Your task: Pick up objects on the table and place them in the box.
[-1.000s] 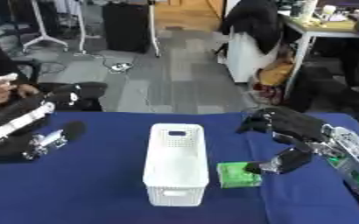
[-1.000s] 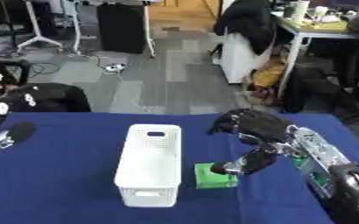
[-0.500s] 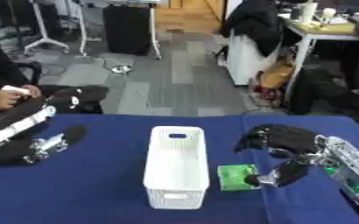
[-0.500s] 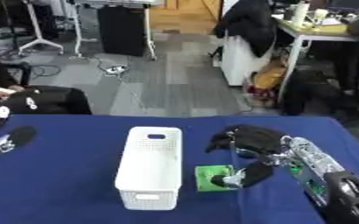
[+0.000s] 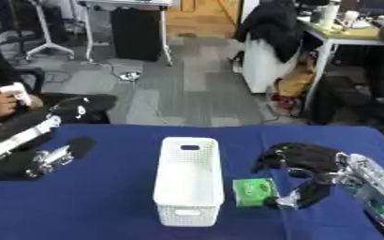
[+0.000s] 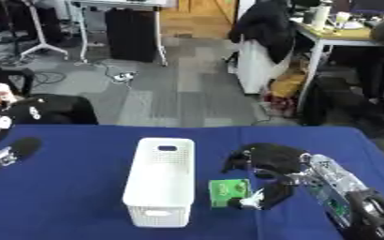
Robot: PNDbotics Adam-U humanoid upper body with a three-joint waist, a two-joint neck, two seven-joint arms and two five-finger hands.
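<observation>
On the blue-covered table (image 5: 89,206), far left, the black-and-silver left hand (image 5: 31,159) rests idle; its fingers are too unclear to tell whether open or curled. At centre stands a white perforated plastic box (image 5: 188,180), long and narrow, upright. Just right of it, close to its side wall, a small green flat packet (image 5: 254,192) lies on the cloth. Right hand (image 5: 300,161) hovers over the packet's right edge, fingers curled downward above it, thumb tip at the packet's corner; grasp not closed around it.
</observation>
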